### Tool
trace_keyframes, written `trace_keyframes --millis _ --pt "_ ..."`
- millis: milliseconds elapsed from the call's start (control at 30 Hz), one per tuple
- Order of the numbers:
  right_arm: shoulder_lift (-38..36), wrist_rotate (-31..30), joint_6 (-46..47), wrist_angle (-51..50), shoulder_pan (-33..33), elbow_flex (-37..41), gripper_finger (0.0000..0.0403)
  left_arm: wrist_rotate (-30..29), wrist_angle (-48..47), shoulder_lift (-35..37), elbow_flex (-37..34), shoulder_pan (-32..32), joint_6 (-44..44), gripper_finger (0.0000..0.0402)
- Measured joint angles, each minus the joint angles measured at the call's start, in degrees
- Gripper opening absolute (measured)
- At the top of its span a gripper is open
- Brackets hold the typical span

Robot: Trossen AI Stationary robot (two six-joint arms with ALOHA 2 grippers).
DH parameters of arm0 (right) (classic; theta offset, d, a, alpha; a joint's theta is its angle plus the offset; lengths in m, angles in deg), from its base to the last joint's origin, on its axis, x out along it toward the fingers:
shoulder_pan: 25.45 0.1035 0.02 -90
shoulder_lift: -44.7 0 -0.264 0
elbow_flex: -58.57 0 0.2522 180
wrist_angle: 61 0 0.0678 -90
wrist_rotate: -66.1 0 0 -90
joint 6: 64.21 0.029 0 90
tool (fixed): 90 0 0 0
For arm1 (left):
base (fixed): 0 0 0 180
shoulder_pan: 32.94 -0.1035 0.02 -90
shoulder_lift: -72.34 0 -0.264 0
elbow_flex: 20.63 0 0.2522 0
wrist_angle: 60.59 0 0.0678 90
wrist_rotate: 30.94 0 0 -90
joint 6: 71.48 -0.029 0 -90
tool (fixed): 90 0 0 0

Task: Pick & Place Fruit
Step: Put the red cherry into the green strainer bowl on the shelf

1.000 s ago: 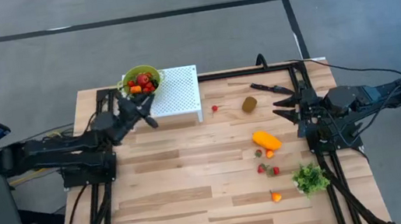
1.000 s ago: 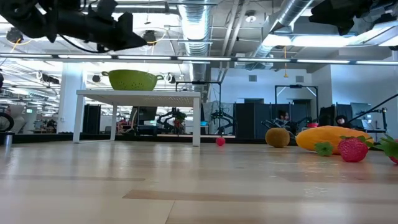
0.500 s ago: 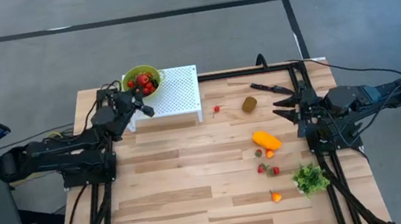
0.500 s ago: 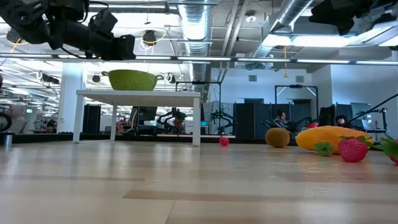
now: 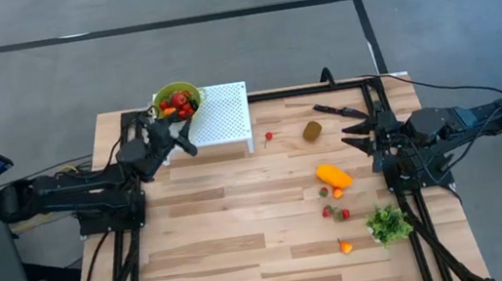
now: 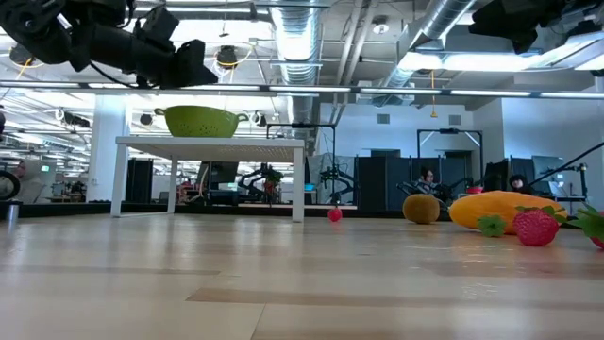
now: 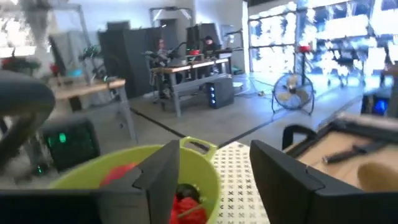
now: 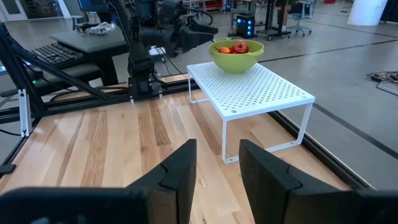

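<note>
while the left gripper hovers open beside the bowl, fruit lies scattered.

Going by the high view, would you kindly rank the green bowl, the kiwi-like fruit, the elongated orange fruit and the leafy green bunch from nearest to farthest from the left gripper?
1. Green bowl: on the white rack, right by the left gripper.
2. Kiwi-like fruit: mid-table, past the rack.
3. Elongated orange fruit: right half of the table.
4. Leafy green bunch: near the right edge, farthest.
</note>
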Motion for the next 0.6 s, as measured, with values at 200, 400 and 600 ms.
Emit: trace_keyframes --millis 200,400,600 --pt "0.00 0.00 0.00 0.00 -0.01 0.00 0.0116 -5.58 0.04 0.02 0.00 0.08 -8.37 0.0198" --pt "0.00 0.01 0.00 0.00 -0.01 0.00 0.0116 -5.52 0.01 0.02 0.00 0.09 -7.89 0.0190" --pt "-0.02 -0.01 0.00 0.00 0.01 0.00 0.0116 -5.54 -0.01 0.02 0.00 0.09 -5.36 0.0179"
